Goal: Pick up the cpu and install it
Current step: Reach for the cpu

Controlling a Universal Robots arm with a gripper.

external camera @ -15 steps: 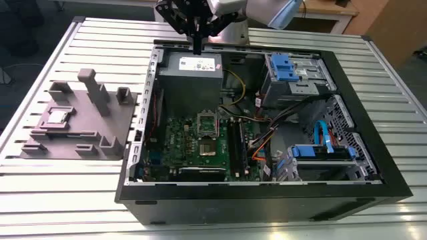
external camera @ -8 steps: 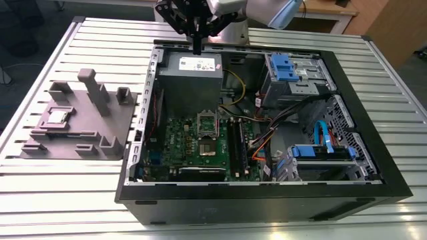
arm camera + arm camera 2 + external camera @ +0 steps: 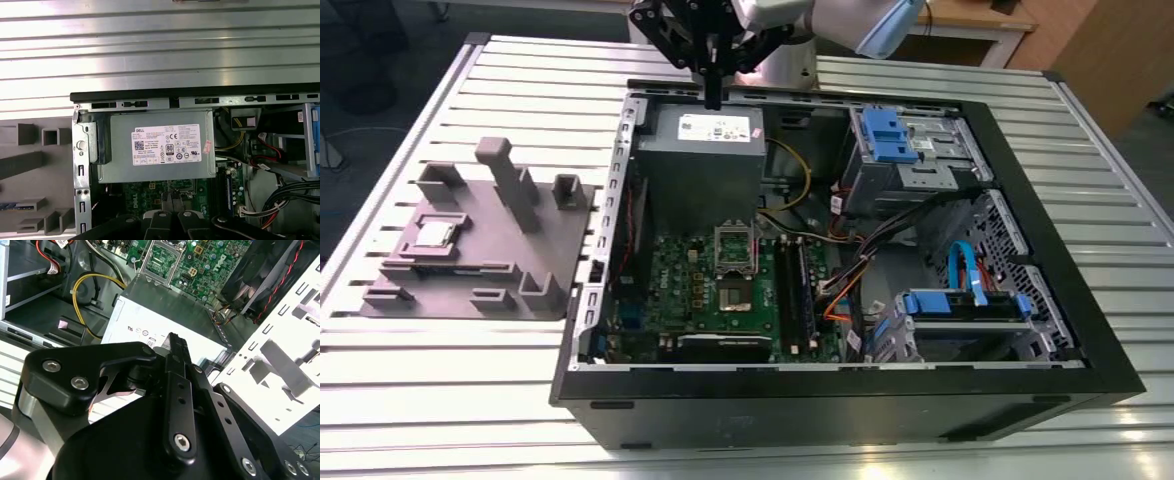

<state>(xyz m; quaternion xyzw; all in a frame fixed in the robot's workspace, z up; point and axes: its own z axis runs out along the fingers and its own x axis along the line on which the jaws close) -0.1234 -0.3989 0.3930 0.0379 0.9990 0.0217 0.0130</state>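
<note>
The cpu (image 3: 435, 235), a small silver square chip, lies flat in a recess of the grey plastic fixture (image 3: 474, 250) on the exterior view's left, outside the computer case. My gripper (image 3: 714, 98) hangs far from it, over the back rim of the open case and just above the grey power supply box (image 3: 700, 140). Its black fingers (image 3: 176, 347) are pressed together with nothing between them. On the green motherboard (image 3: 680, 290) the cpu socket (image 3: 736, 292) lies bare, with its metal frame (image 3: 736, 243) lifted; the socket (image 3: 162, 257) also appears in the second wrist view.
The black case (image 3: 854, 400) lies open on a ribbed metal table (image 3: 440, 380). Inside are the power supply box (image 3: 160, 145), blue drive brackets (image 3: 887, 135), cable bundles (image 3: 854, 270) and memory slots (image 3: 794, 290). Grey posts (image 3: 507, 180) stand up on the fixture.
</note>
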